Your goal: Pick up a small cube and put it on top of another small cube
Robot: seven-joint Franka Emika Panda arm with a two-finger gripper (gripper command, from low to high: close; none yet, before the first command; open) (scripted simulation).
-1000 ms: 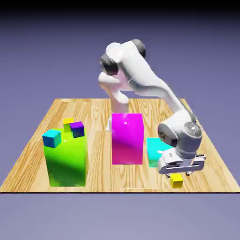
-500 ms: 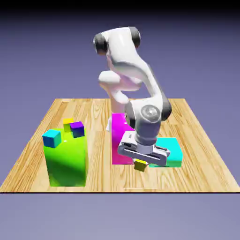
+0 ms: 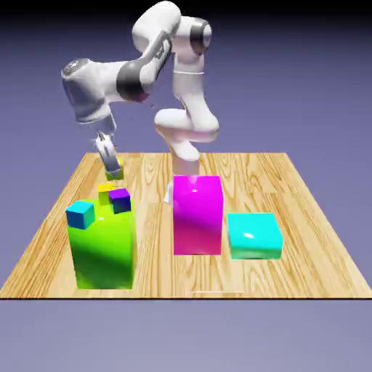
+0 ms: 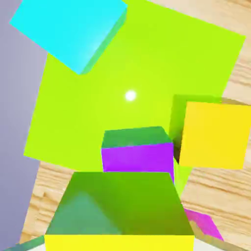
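Note:
My gripper (image 3: 110, 164) is shut on a small yellow cube (image 3: 114, 174) and holds it in the air just above the back of the tall green block (image 3: 103, 247). On that block's top rest another small yellow cube (image 3: 106, 188), a tiny purple cube (image 3: 120, 200) and a tiny teal-blue cube (image 3: 80, 214). In the hand view the held cube (image 4: 120, 211) fills the bottom and hides the fingertips. Beyond it lie the purple cube (image 4: 137, 154), the other yellow cube (image 4: 213, 132), the teal-blue cube (image 4: 68, 29) and the green block's top (image 4: 130, 93).
A tall magenta block (image 3: 197, 214) stands mid-table. A low cyan block (image 3: 253, 235) lies to its right in the exterior view. The wooden table (image 3: 305, 211) ends just in front of the green block.
The gripper closed on the yellow cube near the table's front right, lifted it, and carried it across to the exterior view's left, over the green block.

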